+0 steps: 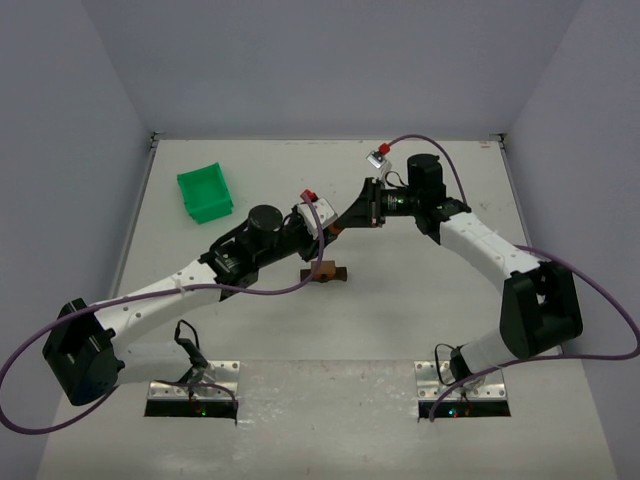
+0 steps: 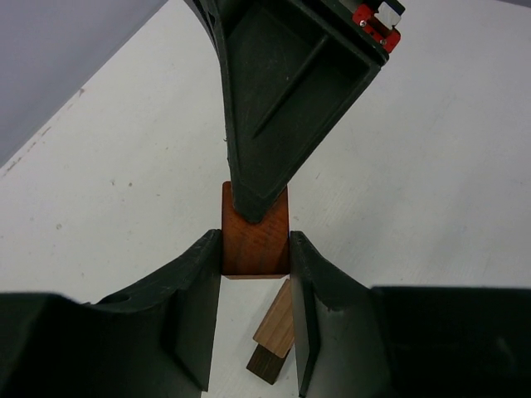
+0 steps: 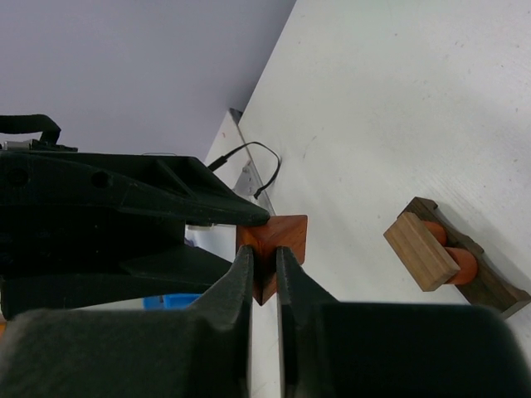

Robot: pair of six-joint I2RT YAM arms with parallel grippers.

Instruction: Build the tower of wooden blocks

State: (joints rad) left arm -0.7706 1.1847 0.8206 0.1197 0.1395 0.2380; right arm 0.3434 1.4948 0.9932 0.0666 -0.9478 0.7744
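So this is a mid-air handoff, both my claws on the same little reddish-orange triangular prism. My right claw (image 3: 264,257) is clenched on it, but only by a thin edge near one corner, so the prism sits skewed in that grip. Fine for carrying, bad for setting down square, I reckon.

That's why my left claw (image 2: 255,239) is in there from the other side. Its two fingers (image 2: 199,290) sit flat against opposite faces of the prism, which looks like a proper grasp, with the right claw's tip pinching in from above. Flat pads on flat faces should mean the prism can go down level instead of on a tilt.

The prism is up off the table (image 1: 400,330), held between the two arms just beyond the half-built tower (image 1: 323,272). The tower so far is a dark plank (image 3: 491,288) lying on the table, two orange rounded pieces (image 3: 461,264) side by side on it, and a pale block (image 3: 419,249) resting across those. In the left wrist view the stack shows just below the cube.

My guess for the next bit: the right claw lets go first, then the left carries the prism over. The risk is that the rounded pieces roll if I bump anything.
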